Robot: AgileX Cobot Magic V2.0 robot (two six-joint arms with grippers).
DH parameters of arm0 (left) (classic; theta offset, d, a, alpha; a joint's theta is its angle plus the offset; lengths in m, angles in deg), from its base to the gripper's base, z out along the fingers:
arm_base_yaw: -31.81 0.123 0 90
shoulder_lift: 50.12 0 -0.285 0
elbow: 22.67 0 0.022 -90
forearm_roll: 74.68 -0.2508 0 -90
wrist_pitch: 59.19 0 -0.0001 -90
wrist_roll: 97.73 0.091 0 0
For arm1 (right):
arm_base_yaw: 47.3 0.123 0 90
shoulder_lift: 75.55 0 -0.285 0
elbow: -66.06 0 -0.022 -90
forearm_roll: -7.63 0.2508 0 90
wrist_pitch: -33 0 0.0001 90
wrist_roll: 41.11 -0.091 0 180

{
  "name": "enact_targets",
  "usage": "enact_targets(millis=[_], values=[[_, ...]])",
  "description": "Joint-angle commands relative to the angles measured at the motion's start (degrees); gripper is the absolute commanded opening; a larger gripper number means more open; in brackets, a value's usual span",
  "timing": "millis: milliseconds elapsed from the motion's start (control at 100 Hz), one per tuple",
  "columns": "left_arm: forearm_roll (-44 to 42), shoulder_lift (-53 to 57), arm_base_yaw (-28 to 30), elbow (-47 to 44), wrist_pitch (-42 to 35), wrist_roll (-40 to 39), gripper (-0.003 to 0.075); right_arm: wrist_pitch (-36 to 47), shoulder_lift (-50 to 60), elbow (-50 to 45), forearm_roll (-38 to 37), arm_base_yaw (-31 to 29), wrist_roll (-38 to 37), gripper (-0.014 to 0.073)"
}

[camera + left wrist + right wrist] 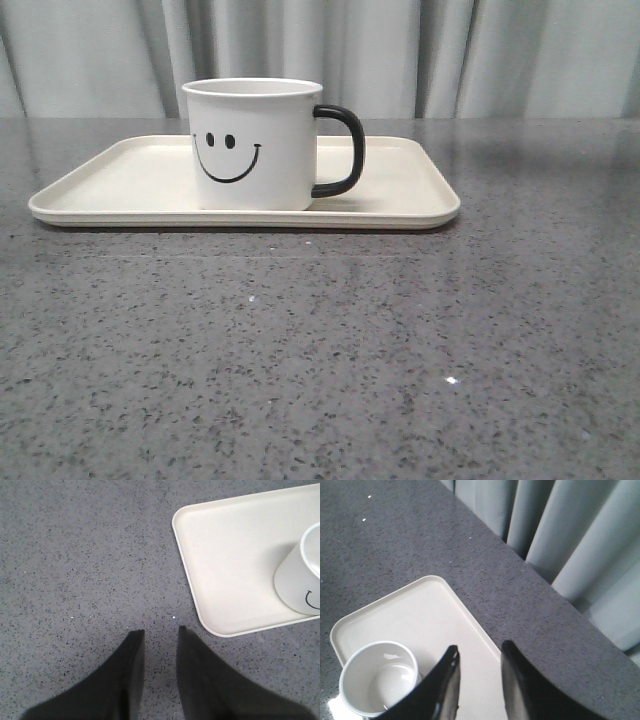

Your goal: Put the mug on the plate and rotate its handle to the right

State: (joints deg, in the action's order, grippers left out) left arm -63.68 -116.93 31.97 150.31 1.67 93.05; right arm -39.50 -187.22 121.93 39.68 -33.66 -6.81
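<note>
The white mug (pixel 252 143) with its black smiley face stands upright on the cream plate (pixel 400 205), near the plate's middle. Its black handle (pixel 343 150) points to the right in the front view. No gripper shows in the front view. In the left wrist view my left gripper (pixel 161 629) hangs open over bare table beside a corner of the plate (pixel 225 570), with the mug (pixel 297 582) at the frame's edge. My right gripper (pixel 479 647) is open above the plate (pixel 420 615), beside the mug (pixel 377 677), holding nothing; the handle is hidden behind a finger.
The speckled grey table (pixel 320 350) stretches in front of the plate. Pale curtains (pixel 420 50) hang behind the table's far edge, also seen as curtains (pixel 570 530) in the right wrist view.
</note>
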Motion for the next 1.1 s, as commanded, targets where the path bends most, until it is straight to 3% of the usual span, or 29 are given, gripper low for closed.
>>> enact_targets(millis=[0, 230, 390, 550, 920, 1090], values=[[1.29, 0.74, 0.15, 1.14, -4.63, -0.05, 0.0167, 0.10, 4.93, 1.60, 2.60, -2.05, -0.41, 0.0225], [1.29, 0.84, 0.15, 1.14, -6.92, -0.15, 0.0167, 1.64, 10.00, -0.11, 2.60, -7.86, -0.99, 0.0225], [1.29, 0.84, 0.15, 1.14, -7.35, -0.15, 0.0167, 5.04, 15.69, -6.60, 2.51, -12.04, -0.84, 0.0222], [1.29, 0.84, 0.15, 1.14, -7.48, -0.15, 0.0167, 15.17, 24.56, -21.93, 2.51, -15.90, 0.82, 0.0164], [1.29, 0.84, 0.15, 1.14, -8.04, -0.15, 0.0167, 37.52, 49.16, -62.90, 2.25, -16.62, 2.85, 0.0163], [1.29, 0.84, 0.15, 1.14, -8.23, -0.15, 0.0167, 42.31, 59.04, -74.76, 2.25, -16.73, 2.36, 0.0163]])
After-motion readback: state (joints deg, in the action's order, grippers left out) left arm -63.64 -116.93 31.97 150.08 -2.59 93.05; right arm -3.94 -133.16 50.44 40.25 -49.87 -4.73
